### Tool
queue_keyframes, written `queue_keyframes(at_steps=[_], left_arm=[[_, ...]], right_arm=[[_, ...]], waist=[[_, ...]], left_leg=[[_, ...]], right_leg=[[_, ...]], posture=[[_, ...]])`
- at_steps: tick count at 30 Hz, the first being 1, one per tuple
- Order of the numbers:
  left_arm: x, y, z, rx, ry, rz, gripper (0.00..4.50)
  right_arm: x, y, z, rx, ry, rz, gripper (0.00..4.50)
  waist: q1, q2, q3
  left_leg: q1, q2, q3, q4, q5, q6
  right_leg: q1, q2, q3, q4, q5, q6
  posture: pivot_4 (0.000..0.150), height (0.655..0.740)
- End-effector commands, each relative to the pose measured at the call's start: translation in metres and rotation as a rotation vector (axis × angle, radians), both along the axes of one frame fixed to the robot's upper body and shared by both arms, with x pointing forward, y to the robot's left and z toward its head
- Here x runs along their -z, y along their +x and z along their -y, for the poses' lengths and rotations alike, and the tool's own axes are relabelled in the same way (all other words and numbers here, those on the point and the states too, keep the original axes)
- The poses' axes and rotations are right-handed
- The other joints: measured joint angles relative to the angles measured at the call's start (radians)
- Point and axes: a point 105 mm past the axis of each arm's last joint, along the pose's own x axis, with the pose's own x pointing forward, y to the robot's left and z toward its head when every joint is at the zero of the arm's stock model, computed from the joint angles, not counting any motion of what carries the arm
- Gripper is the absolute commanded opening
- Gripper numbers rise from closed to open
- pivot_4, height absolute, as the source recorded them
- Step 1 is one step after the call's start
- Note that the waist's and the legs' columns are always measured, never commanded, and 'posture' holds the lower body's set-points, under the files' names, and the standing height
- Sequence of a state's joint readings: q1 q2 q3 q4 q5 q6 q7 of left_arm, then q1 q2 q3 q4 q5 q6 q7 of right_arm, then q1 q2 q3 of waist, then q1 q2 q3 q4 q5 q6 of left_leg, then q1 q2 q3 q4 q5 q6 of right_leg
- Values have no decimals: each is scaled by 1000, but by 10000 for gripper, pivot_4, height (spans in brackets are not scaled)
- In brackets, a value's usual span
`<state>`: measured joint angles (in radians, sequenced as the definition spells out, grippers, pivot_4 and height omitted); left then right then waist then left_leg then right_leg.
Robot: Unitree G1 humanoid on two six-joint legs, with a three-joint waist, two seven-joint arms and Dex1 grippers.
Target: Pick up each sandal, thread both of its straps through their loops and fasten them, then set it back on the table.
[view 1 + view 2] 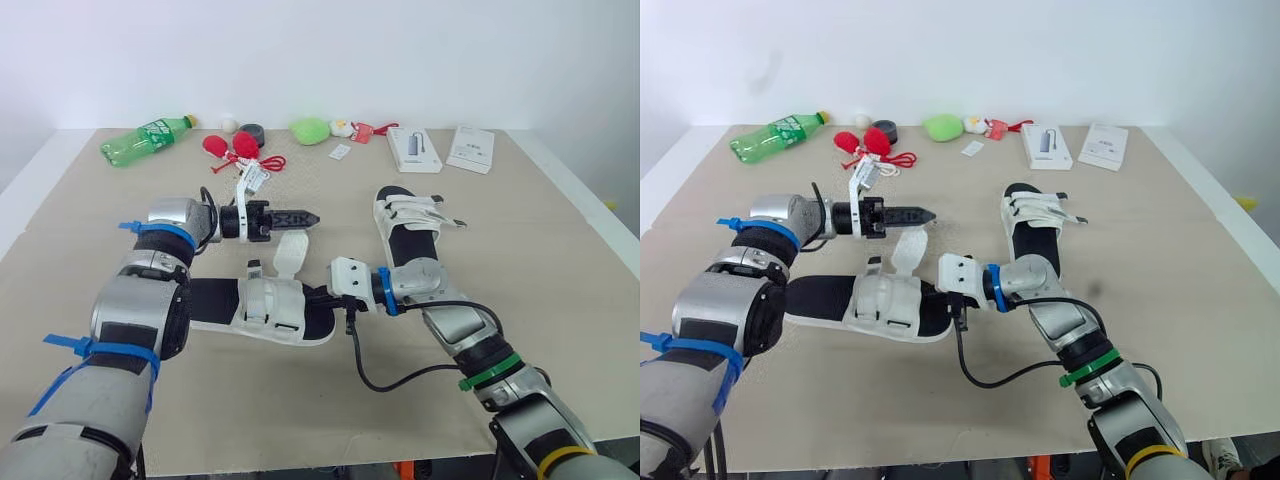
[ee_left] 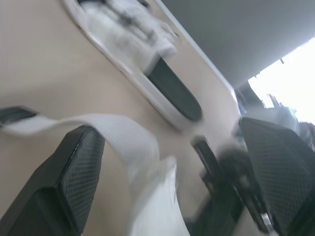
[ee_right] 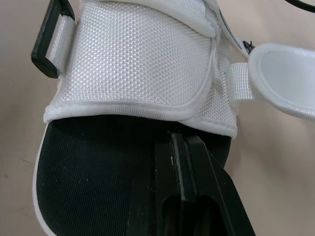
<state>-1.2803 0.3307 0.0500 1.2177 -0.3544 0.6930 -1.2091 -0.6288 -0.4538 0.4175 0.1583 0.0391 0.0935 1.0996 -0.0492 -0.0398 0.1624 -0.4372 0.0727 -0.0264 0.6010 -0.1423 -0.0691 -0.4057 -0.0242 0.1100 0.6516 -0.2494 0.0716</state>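
Head stereo pair looks down over table [image 1: 560, 250]; wrist cameras sit close (both catch near sandal [image 3: 138, 64]).

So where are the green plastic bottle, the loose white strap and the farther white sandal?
Green plastic bottle [image 1: 145, 140], left eye view: middle of its body.
Loose white strap [image 1: 290, 252], left eye view: its raised flap.
Farther white sandal [image 1: 412, 242], left eye view: its black insole.

Right hand [image 3: 181, 145] apparently pinched closed
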Motion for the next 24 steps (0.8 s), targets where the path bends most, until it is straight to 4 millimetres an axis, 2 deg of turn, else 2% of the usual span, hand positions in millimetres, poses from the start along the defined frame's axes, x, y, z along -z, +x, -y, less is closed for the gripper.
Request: queue_keyframes(at_steps=[1, 2, 3, 4, 8, 9, 10, 11, 12, 14, 17, 22, 24], left_arm=[[-6, 8, 9, -42, 23, 43, 38421], [-4, 7, 11, -25, 35, 50, 37745], [-3, 6, 13, -19, 39, 54, 31632], [-3, 7, 13, -22, 39, 55, 28126], [-2, 6, 14, -19, 33, 52, 15331], [-3, 7, 13, -19, 35, 59, 14279], [-4, 7, 13, -21, 32, 63, 9354], [-6, 7, 12, -24, 23, 68, 7557], [-7, 8, 12, -28, 18, 71, 3202], [-10, 9, 11, -31, 23, 96, 1506], [-14, 11, 8, -35, 45, 169, 1506], [-29, 2, 7, 89, 160, 563, 1506], [-36, -5, 5, 107, 198, 773, 1506]], right_arm=[[31, 5, 23, 109, -119, -64, 0], [31, 5, 24, 111, -120, -63, 0], [31, 5, 24, 113, -121, -63, 0], [31, 5, 24, 114, -122, -63, 0], [32, 5, 25, 116, -124, -65, 0], [32, 5, 25, 115, -125, -65, 0], [32, 5, 25, 114, -126, -66, 0], [32, 5, 25, 113, -128, -66, 0], [33, 5, 25, 112, -130, -67, 0], [33, 5, 25, 110, -132, -68, 0], [33, 4, 24, 105, -133, -69, 0], [33, 4, 24, 103, -133, -71, 0], [33, 3, 25, 102, -134, -71, 0]], waist=[[0, 0, 0], [0, 0, 0], [0, 0, 0], [0, 0, 0], [1, 0, 0], [1, 0, 0], [1, 0, 0], [1, 0, 0], [1, 0, 0], [1, 0, 0], [1, 0, 0], [1, 0, 0], [2, 0, 0]], left_leg=[[0, 0, 0, 0, 0, 0], [0, 0, -1, 0, 0, 0], [0, 0, -1, 0, 0, 0], [0, -1, -1, 0, 0, 0], [0, -1, -1, 0, 0, -1], [0, -1, -1, 0, 1, -1], [0, -1, -2, 0, 1, -1], [0, -1, -2, 0, 1, -1], [0, -1, -2, 0, 1, -1], [0, -1, -2, 0, 1, -1], [0, -2, -2, 0, 1, -1], [0, -2, -3, 0, 1, -2], [0, -2, -3, -1, 1, -3]], right_leg=[[0, 0, 0, 0, 0, 0], [0, 0, 0, 0, 0, 1], [0, 0, 0, 0, 1, 2], [0, 0, 0, 0, 2, 3], [0, 0, 0, 0, 2, 3], [0, 0, 0, 0, 2, 3], [0, 0, 0, 0, 2, 3], [0, 0, 0, 0, 2, 3], [0, 0, 0, 0, 2, 3], [0, 0, 0, 0, 2, 3], [0, 0, 0, 0, 2, 3], [0, 0, 0, 0, 2, 3], [0, 0, 0, 0, 3, 3]], posture=[[1500, 7400], [1500, 7400], [1500, 7400], [1500, 7400], [1500, 7400], [1500, 7400], [1500, 7400], [1500, 7400], [1500, 7400], [1500, 7400], [1500, 7400], [1500, 7400], [1500, 7400]])
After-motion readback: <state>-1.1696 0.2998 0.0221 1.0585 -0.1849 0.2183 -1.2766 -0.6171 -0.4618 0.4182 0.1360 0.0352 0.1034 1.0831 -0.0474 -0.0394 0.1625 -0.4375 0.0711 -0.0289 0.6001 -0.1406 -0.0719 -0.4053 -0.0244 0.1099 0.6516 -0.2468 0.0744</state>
